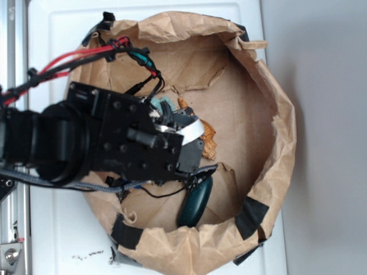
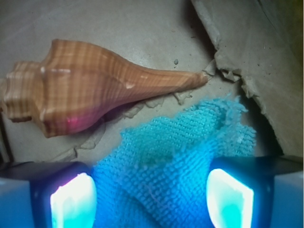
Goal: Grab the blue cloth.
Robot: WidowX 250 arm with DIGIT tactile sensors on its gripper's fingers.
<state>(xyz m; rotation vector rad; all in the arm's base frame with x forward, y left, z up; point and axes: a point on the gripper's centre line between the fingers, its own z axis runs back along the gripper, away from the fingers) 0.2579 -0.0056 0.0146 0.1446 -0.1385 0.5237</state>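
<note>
Gripper [image 2: 151,199] fingers stand wide apart in the wrist view, one glowing pad [image 2: 73,202] at the lower left and the other at the lower right, with the blue cloth [image 2: 175,161] lying between them. Neither pad presses the fabric; the cloth fills the gap and spreads upward from it, its nubby weave bunched into a ridge near the middle and its frayed upper edge reaching toward the torn brown paper at the right.

Just beside the cloth, up and to the left, lies an orange-brown seashell [image 2: 85,88], its fat end at the left and its pointed tip toward the right. Whether shell and cloth touch cannot be told.

From the exterior view, the black arm [image 1: 109,140] reaches in from the left over a crumpled brown paper bag [image 1: 269,86] with its rim rolled down into a bowl and patched with black tape. Only a small bit of the cloth [image 1: 160,103] shows past the arm's upper edge, and a sliver of the shell [image 1: 208,137] shows to its right. A dark green oblong object [image 1: 196,201] rests on the bag's floor, below the arm and well apart from the cloth. Red and black cables [image 1: 86,56] run along the arm.
</note>
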